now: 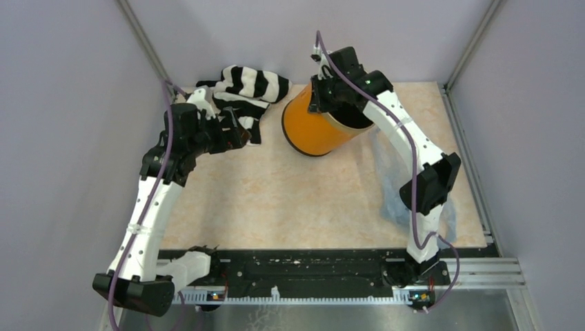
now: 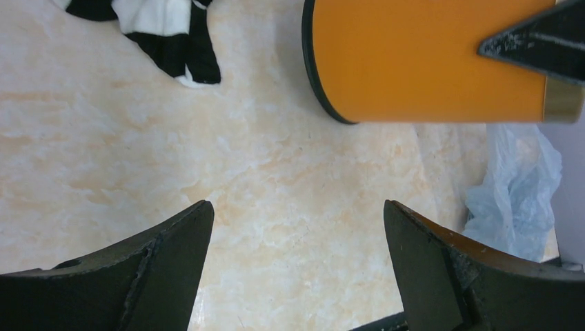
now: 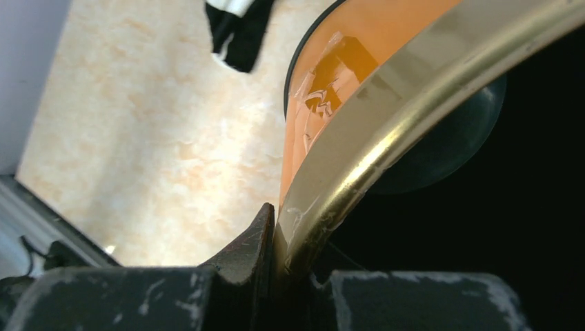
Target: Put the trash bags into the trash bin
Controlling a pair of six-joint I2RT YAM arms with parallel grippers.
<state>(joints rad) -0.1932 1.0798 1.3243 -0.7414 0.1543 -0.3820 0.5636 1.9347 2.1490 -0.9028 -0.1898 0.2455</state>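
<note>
See the right hand (image 3: 276,227) clamped on the trash bin (image 1: 314,127) rim, tipping its mouth, likely toward the trash bag (image 2: 514,193) at four o'clock, while the left hand (image 2: 296,214) hangs spread and empty at ten

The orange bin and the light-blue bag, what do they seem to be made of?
The bin: probably metal or hard plastic, with a smooth, glossy orange wall; its gold rim band reflects light like polished metal. The bag: thin plastic film, translucent and full of crinkles.

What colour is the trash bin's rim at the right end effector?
Shiny gold rim on the orange trash bin; right wrist view shows it best.
</note>
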